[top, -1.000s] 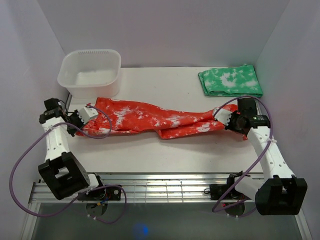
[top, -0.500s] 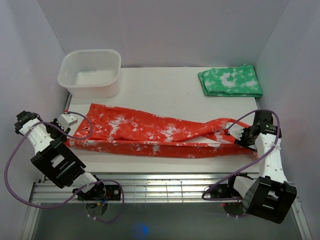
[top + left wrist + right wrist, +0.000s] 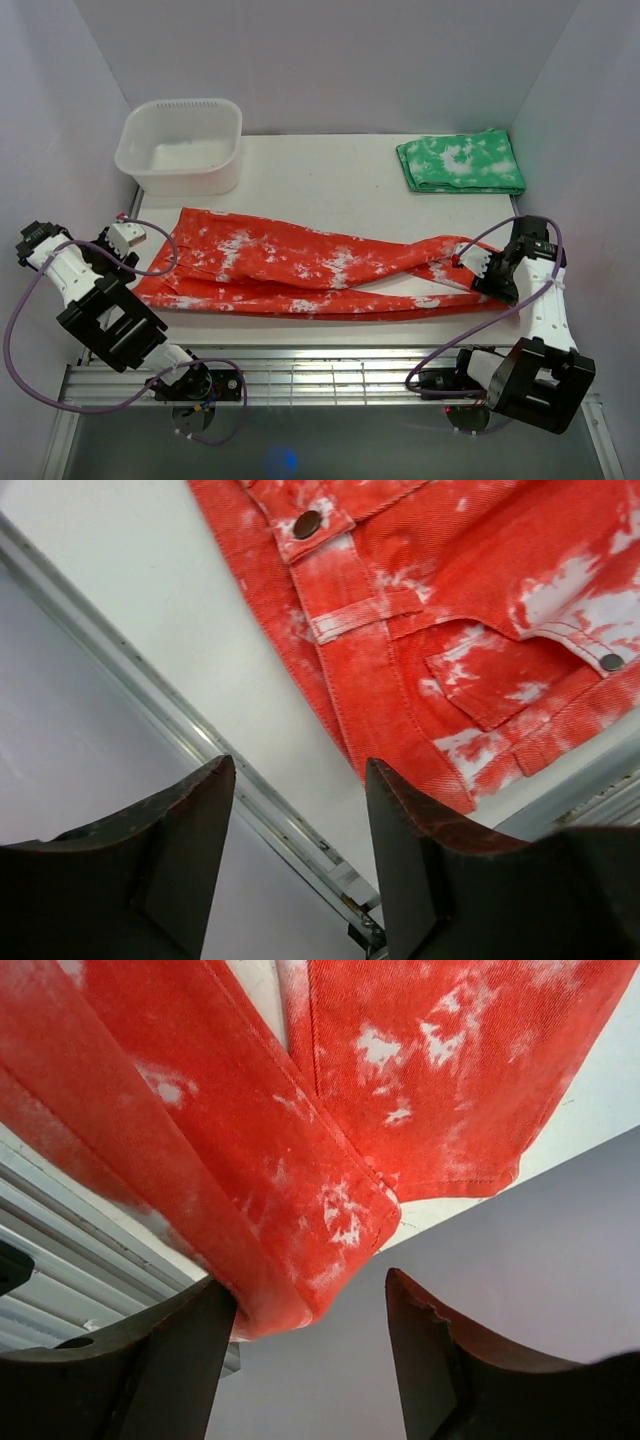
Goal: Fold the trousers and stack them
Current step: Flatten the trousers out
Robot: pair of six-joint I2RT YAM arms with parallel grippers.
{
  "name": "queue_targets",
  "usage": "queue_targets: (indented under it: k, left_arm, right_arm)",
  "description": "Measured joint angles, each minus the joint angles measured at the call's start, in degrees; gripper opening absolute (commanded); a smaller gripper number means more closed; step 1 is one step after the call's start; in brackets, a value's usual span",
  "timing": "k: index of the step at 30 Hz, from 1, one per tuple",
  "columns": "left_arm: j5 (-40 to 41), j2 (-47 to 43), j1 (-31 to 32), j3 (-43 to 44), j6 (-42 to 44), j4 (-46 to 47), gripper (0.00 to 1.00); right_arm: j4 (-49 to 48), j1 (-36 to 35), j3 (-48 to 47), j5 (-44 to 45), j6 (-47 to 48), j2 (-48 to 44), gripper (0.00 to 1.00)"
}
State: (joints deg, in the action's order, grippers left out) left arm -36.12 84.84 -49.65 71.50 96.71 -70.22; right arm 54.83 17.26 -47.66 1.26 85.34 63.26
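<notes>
While the trousers (image 3: 300, 268) lie stretched lengthwise along the near half of the table (image 3: 330, 165), with the waistband at its left edge and the hems to the right, neither gripper holds anything. The left gripper (image 3: 126, 236) hangs with its jaws apart over that left edge, just beside the waistband corner. The right gripper (image 3: 470, 262) gapes at the hems. At the back, a white basin (image 3: 180, 145) sits near the waist and a folded green cloth (image 3: 462, 165) lies apart, with bare tabletop between them.

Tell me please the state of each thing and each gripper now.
trousers: laid out full length, not yet folded
green cloth: folded, at the far right corner
tub: upright, empty
left gripper: open, holding nothing
right gripper: open, gripping nothing
</notes>
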Motion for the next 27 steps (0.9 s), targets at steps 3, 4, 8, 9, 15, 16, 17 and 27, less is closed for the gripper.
queue_targets:
  k: [3, 4, 8, 9, 15, 16, 17, 27]
  left_arm:
    - [-0.52, 1.68, 0.0, 0.85, 0.48, -3.06, 0.72]
    - [-1.09, 2.01, 0.0, 1.46, 0.13, -3.74, 0.73]
    - [-4.66, 1.75, 0.81, 4.76, -2.99, -4.61, 0.76]
    - [-5.2, 1.49, 1.6, 5.35, -4.39, -4.11, 0.76]
    - [-4.52, -2.14, 13.25, 2.6, -15.04, 3.1, 0.76]
    - [-4.2, -2.47, 15.63, 1.77, -17.62, 4.79, 0.76]
    - [-3.56, -2.58, 17.81, 0.98, -20.13, 6.71, 0.75]
    - [3.93, 7.74, 31.58, -1.38, -45.75, 24.46, 0.59]
  right_arm:
    - [1.27, 0.37, -0.35, -0.15, 0.15, -0.79, 0.75]
    - [1.27, 0.74, -0.44, -0.42, 0.17, -1.38, 0.76]
    - [3.8, 3.04, -7.43, -4.96, 0.13, -1.42, 0.8]
    - [4.42, 3.34, -11.54, -6.38, -0.02, -0.26, 0.85]
    - [4.96, 4.55, -31.36, -16.2, -0.94, 5.57, 0.95]
    - [4.92, 4.52, -32.02, -17.29, -1.31, 5.62, 0.93]
    - [4.83, 4.48, -32.2, -18.12, -1.79, 5.88, 0.91]
    - [0.52, -3.02, -24.44, -13.27, -14.6, 24.74, 0.65]
